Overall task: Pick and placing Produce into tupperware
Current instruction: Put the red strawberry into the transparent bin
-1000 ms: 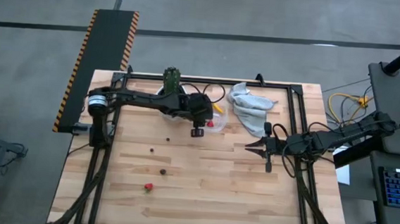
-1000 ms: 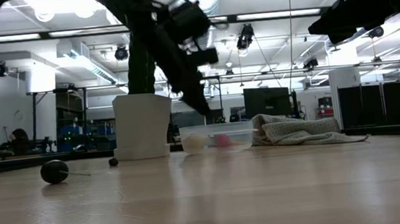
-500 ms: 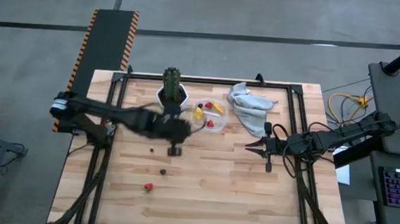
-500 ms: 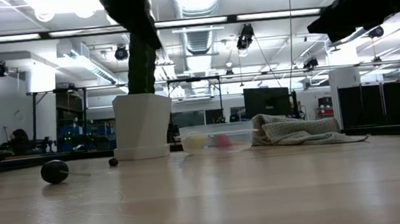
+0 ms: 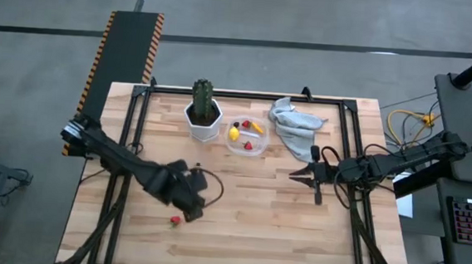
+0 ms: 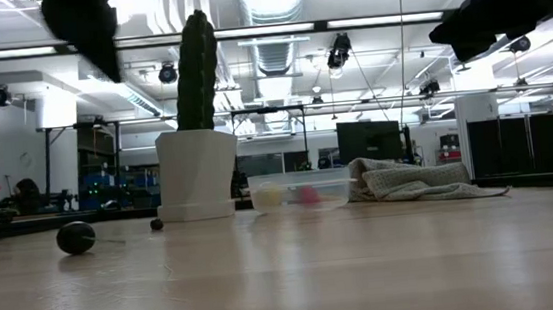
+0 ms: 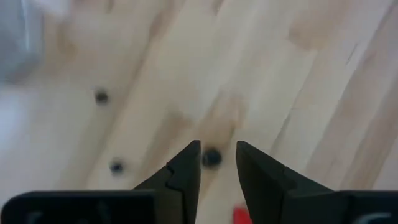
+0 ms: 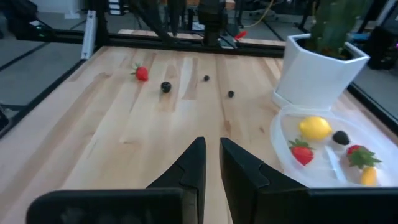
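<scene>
The tupperware (image 5: 246,136), a clear tub beside the white cactus pot (image 5: 202,123), holds a lemon (image 8: 314,127), strawberries (image 8: 301,152), a dark berry and an orange stick. Loose on the wood lie a red strawberry (image 5: 175,220) and dark berries (image 7: 212,157) (image 7: 101,96) (image 7: 116,166). My left gripper (image 5: 191,205) hangs open above the table's near left, pointing down, and one dark berry shows in the gap between its fingers, below them. My right gripper (image 5: 300,172) hovers shut at mid-right and holds nothing.
A crumpled grey cloth (image 5: 293,119) lies at the far right, next to the tupperware. The cactus (image 6: 195,72) stands tall in its pot at the far middle. A black frame rail (image 5: 247,94) runs along the table's edges. Bare wood spans the middle and the near right.
My left gripper has swung from above the tupperware toward the table's near left edge, rolling its wrist as it went. It now hangs over the loose berries. The tupperware, uncovered, shows its fruit. My right arm has kept still.
</scene>
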You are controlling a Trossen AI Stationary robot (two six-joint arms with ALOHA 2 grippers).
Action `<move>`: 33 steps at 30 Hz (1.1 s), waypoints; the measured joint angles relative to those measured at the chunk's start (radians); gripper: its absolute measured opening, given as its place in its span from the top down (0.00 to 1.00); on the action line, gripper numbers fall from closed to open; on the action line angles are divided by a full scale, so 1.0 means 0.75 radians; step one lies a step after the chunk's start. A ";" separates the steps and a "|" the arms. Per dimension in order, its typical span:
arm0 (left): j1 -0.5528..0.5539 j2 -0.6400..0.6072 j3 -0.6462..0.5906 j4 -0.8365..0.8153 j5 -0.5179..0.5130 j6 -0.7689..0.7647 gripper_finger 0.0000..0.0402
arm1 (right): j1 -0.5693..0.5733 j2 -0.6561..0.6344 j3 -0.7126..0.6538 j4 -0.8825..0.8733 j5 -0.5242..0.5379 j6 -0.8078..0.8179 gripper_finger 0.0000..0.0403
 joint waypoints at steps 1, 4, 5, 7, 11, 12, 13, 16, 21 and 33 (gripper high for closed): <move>-0.019 0.021 0.003 -0.011 0.039 -0.050 0.79 | 0.000 0.000 0.000 -0.001 -0.008 0.002 0.90; -0.079 0.072 0.018 0.005 0.159 -0.216 0.81 | 0.000 0.001 0.000 -0.002 -0.009 0.029 0.90; -0.094 0.086 0.021 -0.001 0.186 -0.281 0.82 | 0.000 0.001 0.000 -0.005 -0.009 0.034 0.90; -0.124 0.117 0.041 0.001 0.224 -0.415 0.83 | 0.000 0.001 0.000 -0.014 -0.025 0.035 0.90; -0.160 0.160 0.067 0.001 0.394 -0.685 0.84 | 0.001 0.001 -0.013 -0.010 -0.045 0.035 0.90; -0.170 0.172 0.069 0.005 0.427 -0.734 0.84 | 0.001 0.001 -0.016 -0.011 -0.045 0.035 0.90; -0.178 0.183 0.069 0.001 0.456 -0.776 0.84 | 0.001 0.001 -0.018 -0.010 -0.045 0.035 0.90; -0.194 0.212 0.071 0.001 0.526 -0.855 0.84 | 0.001 0.001 -0.028 -0.008 -0.045 0.028 0.90; -0.210 0.243 0.058 -0.007 0.677 -0.896 0.84 | 0.000 0.001 -0.030 0.000 -0.044 -0.001 0.90; -0.207 0.324 0.051 -0.001 0.741 -0.893 0.84 | 0.000 0.001 -0.030 0.001 -0.044 -0.038 0.90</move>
